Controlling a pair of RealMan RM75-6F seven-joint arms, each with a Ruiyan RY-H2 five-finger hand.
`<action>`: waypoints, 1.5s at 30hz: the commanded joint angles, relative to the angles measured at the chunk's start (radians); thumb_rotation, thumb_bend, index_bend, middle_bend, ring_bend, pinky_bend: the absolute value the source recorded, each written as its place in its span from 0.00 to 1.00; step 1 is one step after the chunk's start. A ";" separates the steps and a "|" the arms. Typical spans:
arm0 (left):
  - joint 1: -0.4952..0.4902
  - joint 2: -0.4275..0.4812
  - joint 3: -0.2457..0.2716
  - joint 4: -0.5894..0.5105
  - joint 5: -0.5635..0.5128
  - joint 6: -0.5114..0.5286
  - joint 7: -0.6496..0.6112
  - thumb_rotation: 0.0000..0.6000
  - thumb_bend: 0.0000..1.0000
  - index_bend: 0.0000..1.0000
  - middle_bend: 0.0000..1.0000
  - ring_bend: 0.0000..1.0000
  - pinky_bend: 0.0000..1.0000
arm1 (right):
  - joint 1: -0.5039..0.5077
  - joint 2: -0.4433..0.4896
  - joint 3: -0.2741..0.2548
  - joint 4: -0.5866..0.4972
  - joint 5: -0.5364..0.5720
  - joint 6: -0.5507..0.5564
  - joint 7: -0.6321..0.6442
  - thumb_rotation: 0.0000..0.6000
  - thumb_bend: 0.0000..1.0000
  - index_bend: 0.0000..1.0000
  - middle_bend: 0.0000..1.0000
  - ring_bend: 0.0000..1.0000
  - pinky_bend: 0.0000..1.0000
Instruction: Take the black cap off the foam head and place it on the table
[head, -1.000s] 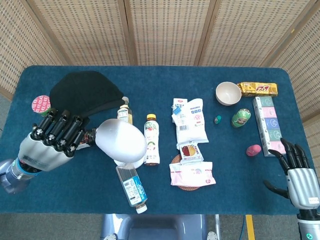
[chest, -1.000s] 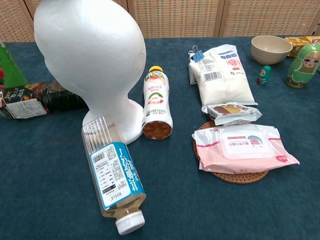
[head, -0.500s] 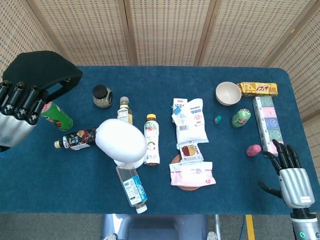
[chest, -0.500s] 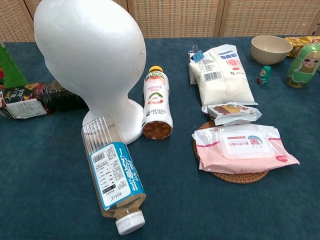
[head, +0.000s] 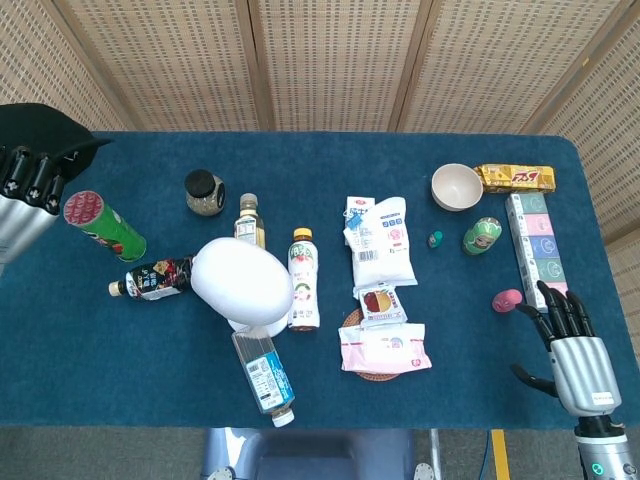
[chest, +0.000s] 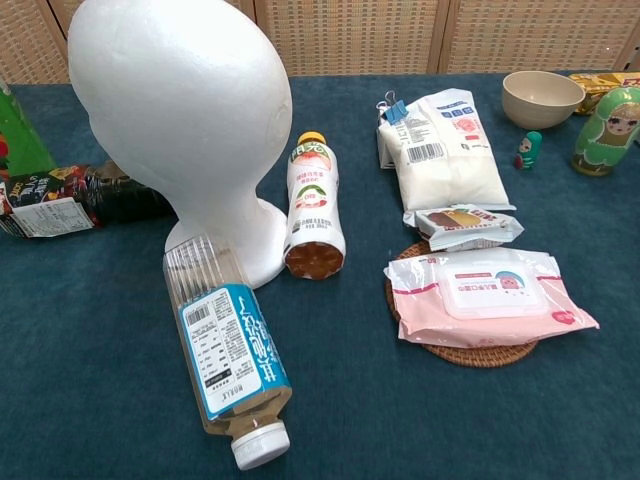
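Observation:
The white foam head (head: 243, 283) (chest: 185, 110) stands bare near the table's middle left. My left hand (head: 22, 195) is at the far left edge of the head view, raised, and holds the black cap (head: 40, 128), which hangs over its fingers and is partly cut off by the frame. At the bottom right, my right hand (head: 572, 345) hovers near the table's front right corner, fingers spread, holding nothing. Neither hand shows in the chest view.
A green can (head: 103, 223), a dark bottle (head: 152, 279) and a small jar (head: 203, 191) lie left of the foam head. A clear bottle (chest: 228, 352), a drink bottle (chest: 312, 205), packets (chest: 440, 150), a wipes pack (chest: 490, 293), a bowl (head: 456, 186) and a doll (head: 482, 235) fill the middle and right.
My left hand has carried the black cap far to the left, away from the foam head, uncovering the green can and jar. The right hand shifted slightly.

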 joint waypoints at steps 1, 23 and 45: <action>0.012 -0.047 0.039 0.092 -0.037 -0.004 -0.042 1.00 0.32 0.86 0.65 0.55 0.61 | 0.001 0.000 -0.003 -0.001 -0.003 -0.002 0.000 1.00 0.00 0.21 0.00 0.00 0.00; -0.087 -0.206 0.173 0.214 -0.059 -0.062 0.058 1.00 0.32 0.86 0.65 0.57 0.63 | 0.007 0.009 -0.021 -0.012 -0.017 -0.021 0.013 1.00 0.00 0.21 0.00 0.00 0.00; -0.079 -0.199 0.249 -0.019 -0.084 -0.187 0.231 1.00 0.11 0.44 0.36 0.38 0.43 | 0.018 0.022 -0.019 -0.010 0.001 -0.041 0.044 1.00 0.00 0.21 0.00 0.00 0.00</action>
